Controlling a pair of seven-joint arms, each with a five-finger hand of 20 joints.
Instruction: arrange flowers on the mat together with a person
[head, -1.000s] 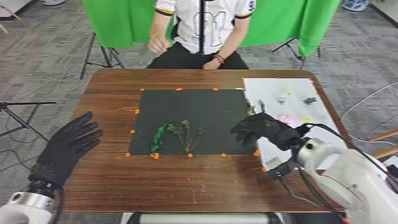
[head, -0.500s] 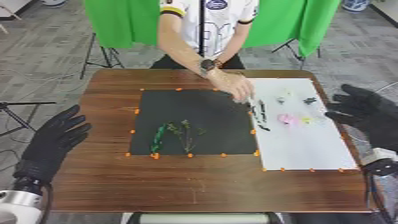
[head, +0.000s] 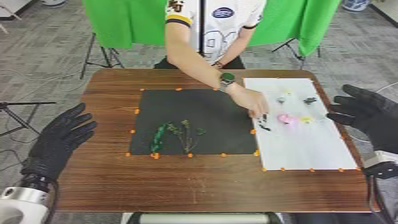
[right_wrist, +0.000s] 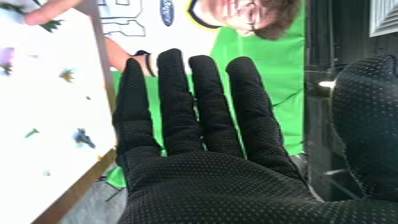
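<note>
Task items: a leafy green sprig (head: 157, 138) and a branching stem (head: 187, 136) lie side by side on the near part of the black mat (head: 195, 107), left of its middle. To the mat's right, a dark sprig (head: 264, 123) lies near its edge; a pink flower (head: 286, 119) and a yellow flower (head: 306, 120) lie farther out.

Handling, as judged: all pieces light. The branching stem looks thin and brittle; grasp low on its bare stalk, clear of the side shoots. The leafy sprig appears more pliant; a pinch at its near end should serve. The pink flower is likely soft and easily crushed; hold it lightly at the base. Flat-lying stems may slide or roll from gloved fingertips.

Containers: the supply place is a flat white sheet (head: 306, 147) adjoining the mat's right side. It bears the dark sprig, both named flowers and a dark grey flower (head: 310, 100).

Hands: the left hand (head: 55, 142), left of the mat, has fingers extended and slightly spread, holding nothing. The right hand (right_wrist: 209, 175), well right of the mat, has fingers straight with narrow gaps, also unloaded. The person's hand (head: 251, 101) reaches over the mat's right edge to the dark sprig; whether it grips cannot be told.
</note>
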